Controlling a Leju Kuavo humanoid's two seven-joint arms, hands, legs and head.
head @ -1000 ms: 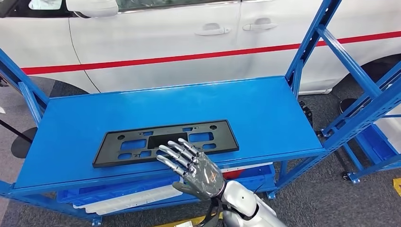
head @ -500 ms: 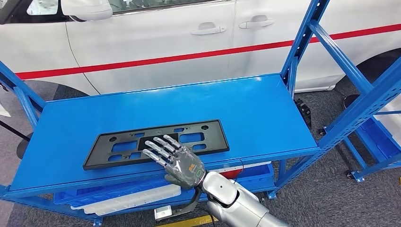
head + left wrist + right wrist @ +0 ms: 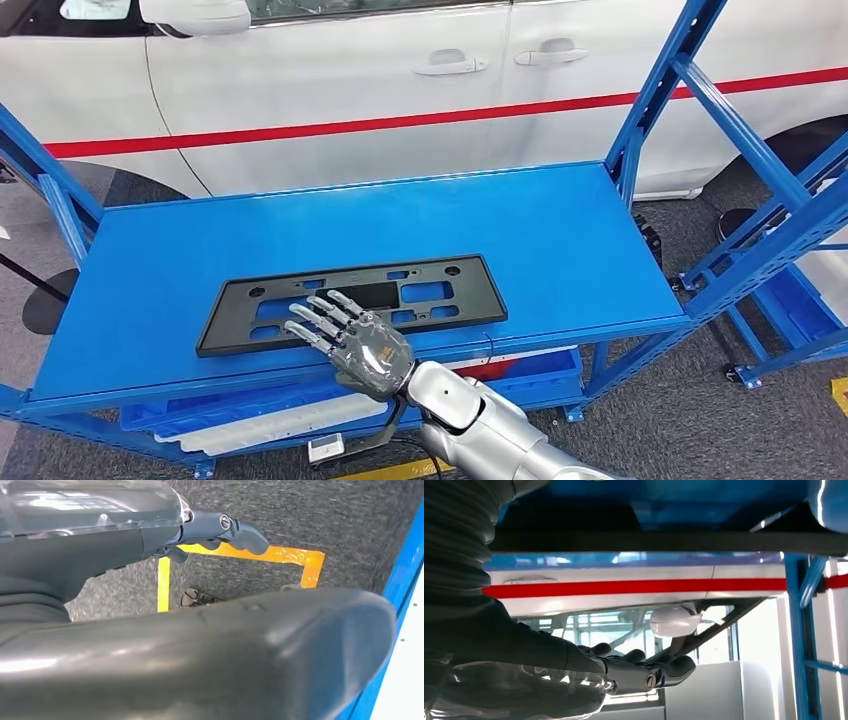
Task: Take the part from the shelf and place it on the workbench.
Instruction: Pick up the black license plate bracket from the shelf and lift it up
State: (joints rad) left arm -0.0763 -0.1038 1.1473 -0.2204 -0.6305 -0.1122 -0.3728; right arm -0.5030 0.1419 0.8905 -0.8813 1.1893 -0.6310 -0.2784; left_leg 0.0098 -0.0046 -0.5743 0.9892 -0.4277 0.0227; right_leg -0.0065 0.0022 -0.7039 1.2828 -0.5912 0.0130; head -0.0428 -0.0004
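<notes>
While the black plate-holder part [image 3: 352, 300] lies flat on the blue shelf [image 3: 560, 230], long side running w/ the shelf's front edge, it sits nearer the front-left than the back. Right hand [image 3: 350, 340] is over the part's front edge approx. mid-length, fingers [image 3: 315, 318] spread and stretched out flat, tips over the part; can't tell if they press on it, and nothing is gripped. Silver right arm [image 3: 480, 425] comes up from below the front edge. Left hand [image 3: 220, 530] hangs by the floor, fingers loosely bent, holding nothing. Behind the shelf's back edge: white car [image 3: 400, 80] w/ red stripe. Under the shelf, white panels [image 3: 250, 425] on a lower level.
</notes>
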